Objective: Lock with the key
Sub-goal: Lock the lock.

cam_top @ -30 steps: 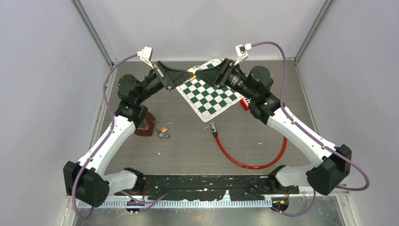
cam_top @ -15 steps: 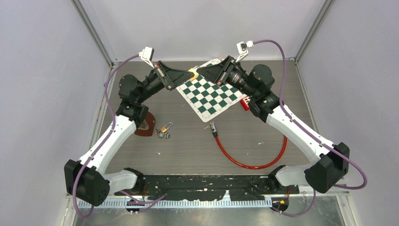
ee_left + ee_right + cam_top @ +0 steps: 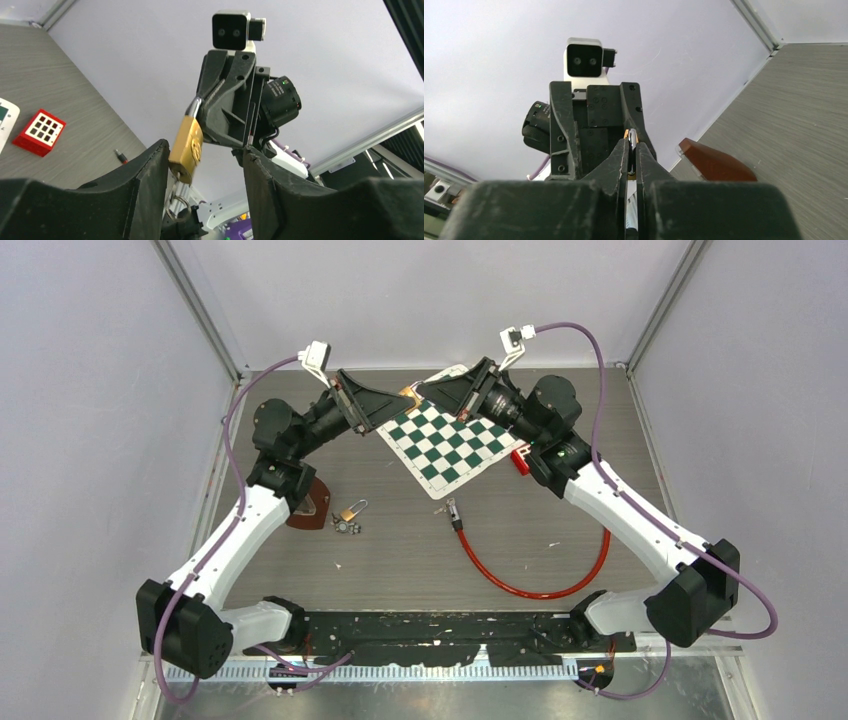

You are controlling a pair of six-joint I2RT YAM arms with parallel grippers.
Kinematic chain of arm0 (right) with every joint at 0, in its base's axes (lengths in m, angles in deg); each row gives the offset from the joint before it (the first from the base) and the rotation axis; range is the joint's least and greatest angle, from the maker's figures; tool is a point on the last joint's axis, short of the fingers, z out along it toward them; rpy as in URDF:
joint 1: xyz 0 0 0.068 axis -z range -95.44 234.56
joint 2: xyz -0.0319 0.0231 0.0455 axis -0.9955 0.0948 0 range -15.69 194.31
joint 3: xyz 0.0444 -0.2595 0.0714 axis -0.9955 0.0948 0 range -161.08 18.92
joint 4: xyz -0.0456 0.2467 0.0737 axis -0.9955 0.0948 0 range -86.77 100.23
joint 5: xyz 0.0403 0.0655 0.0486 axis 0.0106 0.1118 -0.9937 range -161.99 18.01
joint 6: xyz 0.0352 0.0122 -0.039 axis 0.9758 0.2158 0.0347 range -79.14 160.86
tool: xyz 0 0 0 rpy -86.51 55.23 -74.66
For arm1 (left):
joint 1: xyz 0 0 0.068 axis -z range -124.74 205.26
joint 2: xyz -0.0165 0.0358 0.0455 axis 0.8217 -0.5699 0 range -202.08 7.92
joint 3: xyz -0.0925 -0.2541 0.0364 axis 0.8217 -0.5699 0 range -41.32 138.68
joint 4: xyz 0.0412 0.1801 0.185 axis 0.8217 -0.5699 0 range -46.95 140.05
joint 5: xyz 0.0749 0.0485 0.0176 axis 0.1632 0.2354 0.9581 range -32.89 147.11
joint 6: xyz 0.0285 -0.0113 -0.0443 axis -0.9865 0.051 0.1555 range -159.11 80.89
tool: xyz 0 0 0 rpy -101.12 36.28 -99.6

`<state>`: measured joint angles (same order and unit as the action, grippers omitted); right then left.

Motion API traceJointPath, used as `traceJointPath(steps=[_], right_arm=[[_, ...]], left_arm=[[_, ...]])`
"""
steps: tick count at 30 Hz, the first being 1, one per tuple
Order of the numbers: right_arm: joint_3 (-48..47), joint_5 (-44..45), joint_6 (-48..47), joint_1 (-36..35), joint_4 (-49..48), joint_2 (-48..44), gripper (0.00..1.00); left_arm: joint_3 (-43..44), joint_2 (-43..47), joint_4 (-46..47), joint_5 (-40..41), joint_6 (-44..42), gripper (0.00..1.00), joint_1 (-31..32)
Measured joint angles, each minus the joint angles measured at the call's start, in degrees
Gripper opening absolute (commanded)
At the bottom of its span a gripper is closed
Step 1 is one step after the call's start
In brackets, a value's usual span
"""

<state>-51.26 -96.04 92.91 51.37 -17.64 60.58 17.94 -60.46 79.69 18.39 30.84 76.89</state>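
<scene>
Hanging by its shackle from the clamped right claw (image 3: 632,141), padlock (image 3: 186,149) sits between the left claw's (image 3: 204,150) parted tips — long axis tilted, body end nearest left.

A green-and-white checkered board (image 3: 445,440) lies tilted on the far half of the grey counter (image 3: 400,560). A small red block (image 3: 520,461) with white squares sits just beside the board's right corner. A red cable (image 3: 530,585) curves across the counter on the board's near side, its metal end close to the near corner. A brown wedge-shaped piece (image 3: 312,502) lies well to the board's left.
</scene>
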Motion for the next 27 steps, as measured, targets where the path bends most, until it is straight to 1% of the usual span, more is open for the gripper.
traceJointPath(steps=[3, 8, 10, 14, 18, 24, 27], right_arm=[[0.0, 0.2, -1.07, 1.14, 0.02, -0.48, 0.05], [0.02, -0.74, -2.45, 2.69, -0.52, -2.36, 0.05], [0.04, -1.51, -2.47, 2.95, -1.27, -2.84, 0.05], [0.5, -3.21, -2.45, 2.93, -2.23, -3.17, 0.05], [0.79, -4.39, -2.43, 2.93, -2.19, -3.15, 0.05], [0.79, -5.7, -2.38, 2.93, -2.23, -3.15, 0.05], [0.79, -6.12, -2.36, 2.93, -2.25, -3.15, 0.05]], left_arm=[[-0.07, 0.7, -1.84, -0.63, -2.82, 0.47, 0.0], [-0.42, 2.64, -6.97, -1.88, -9.97, 0.48, -0.28], [-0.42, 3.13, -8.2, -2.29, -12.44, 0.5, -0.33], [-0.42, 3.28, -9.51, -2.62, -16.44, 0.6, -0.33], [-0.33, 3.26, -10.71, -2.19, -20.22, 0.63, -0.37], [1.16, 2.71, -10.45, -2.43, -23.74, 0.61, -0.37], [1.38, 2.51, -9.75, -2.95, -23.98, 0.54, -0.37]])
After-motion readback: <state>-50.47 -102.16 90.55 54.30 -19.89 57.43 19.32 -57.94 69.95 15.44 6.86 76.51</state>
